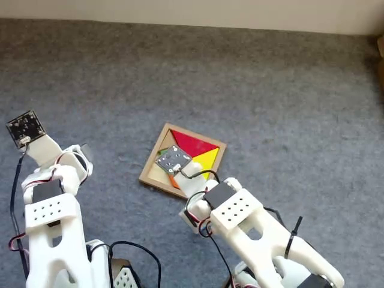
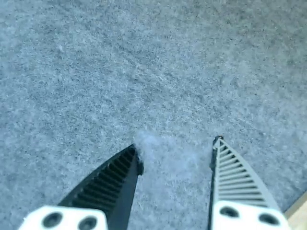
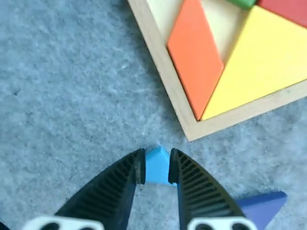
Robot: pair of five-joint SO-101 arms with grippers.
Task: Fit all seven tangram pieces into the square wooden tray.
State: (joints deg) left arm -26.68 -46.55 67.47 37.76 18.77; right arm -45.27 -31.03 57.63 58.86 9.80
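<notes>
Right pincer [image 3: 157, 161] is clamped at its very fingertips on a small light-blue wooden tangram piece [image 3: 157, 171], on the grey carpeted surface [image 3: 57, 96] just outside the square wooden tray [image 3: 161, 72]. So shallow a hold could let the piece twist or slip free. Left pincer [image 2: 176, 146] hangs open, well apart.

The table [image 1: 270, 84] is covered from edge to edge with a grey carpet [image 1: 108, 66], short-piled and mottled with lighter and darker flecks. Along its far edge runs a pale cream band [image 1: 192, 11], either wall or skirting; I cannot tell which. At the far right corner a small brownish thing [image 1: 381, 48] pokes in. The light is soft and even, and the shadows are faint.
</notes>
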